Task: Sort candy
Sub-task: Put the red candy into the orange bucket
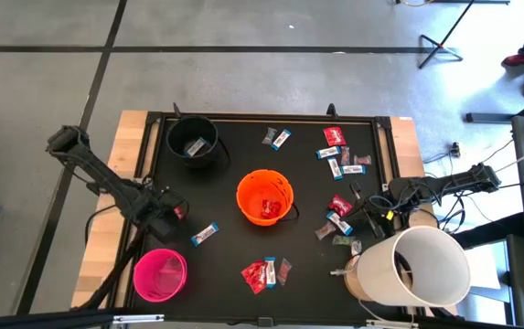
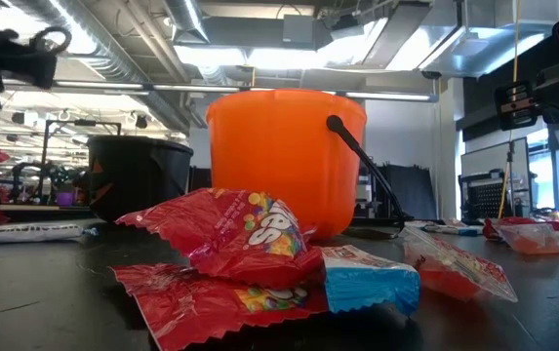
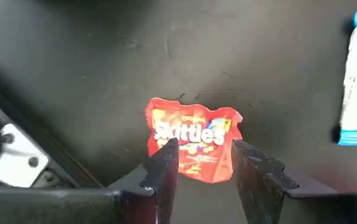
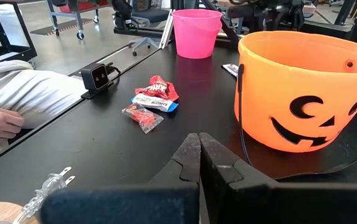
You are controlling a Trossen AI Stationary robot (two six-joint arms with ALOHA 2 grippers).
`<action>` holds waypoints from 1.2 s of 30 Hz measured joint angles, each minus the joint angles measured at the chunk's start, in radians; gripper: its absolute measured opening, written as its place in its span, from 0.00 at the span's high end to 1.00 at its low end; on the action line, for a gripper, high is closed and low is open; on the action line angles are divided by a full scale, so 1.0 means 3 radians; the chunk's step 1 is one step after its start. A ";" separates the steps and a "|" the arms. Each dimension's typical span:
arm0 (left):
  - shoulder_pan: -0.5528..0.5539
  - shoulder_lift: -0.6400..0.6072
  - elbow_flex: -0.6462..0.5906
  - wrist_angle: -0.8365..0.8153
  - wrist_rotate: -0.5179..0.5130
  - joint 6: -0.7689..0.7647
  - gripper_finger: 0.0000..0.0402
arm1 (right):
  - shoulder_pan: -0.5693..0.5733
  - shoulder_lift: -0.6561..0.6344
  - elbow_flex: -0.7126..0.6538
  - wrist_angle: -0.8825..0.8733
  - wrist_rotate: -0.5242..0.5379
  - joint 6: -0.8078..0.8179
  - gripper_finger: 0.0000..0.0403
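Observation:
A red Skittles packet (image 3: 194, 137) lies flat on the black table near the left edge, also seen in the high view (image 1: 180, 212). My left gripper (image 3: 206, 165) (image 1: 165, 215) is open and low over it, one finger on either side of the packet's near end. My right gripper (image 4: 199, 152) (image 1: 371, 215) is shut and hovers over the table's right side, facing the orange bucket (image 4: 303, 87). More candy lies scattered: a blue-and-white bar (image 1: 205, 235), red packets (image 1: 260, 274) near the front, and clusters on the right (image 1: 339, 157) (image 1: 338, 217). My left gripper's open fingers (image 3: 164, 163) straddle the red packet's near end (image 3: 197, 168) from above, pointing down. The packet lies flat on the table. I cannot tell whether the fingers touch it.
The black bucket (image 1: 193, 142) stands far left, the orange bucket (image 1: 264, 196) in the middle, the pink bucket (image 1: 160, 273) near left. A large white container (image 1: 417, 265) sits at the near right corner. A person's hand and sleeve (image 4: 4, 112) rest beside the table.

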 joint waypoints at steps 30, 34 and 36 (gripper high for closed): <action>0.0435 0.0429 -0.0267 0.0705 0.0308 0.0516 0.66 | 0.0000 0.0001 0.0000 -0.0001 0.0001 0.0000 1.00; 0.0435 0.0546 -0.0266 0.0707 0.0300 0.0515 0.66 | 0.0000 0.0001 0.0001 -0.0001 0.0001 0.0000 1.00; 0.0446 0.0602 -0.0266 0.0704 0.0296 0.0511 0.66 | 0.0000 0.0001 0.0000 0.0000 0.0000 -0.0001 1.00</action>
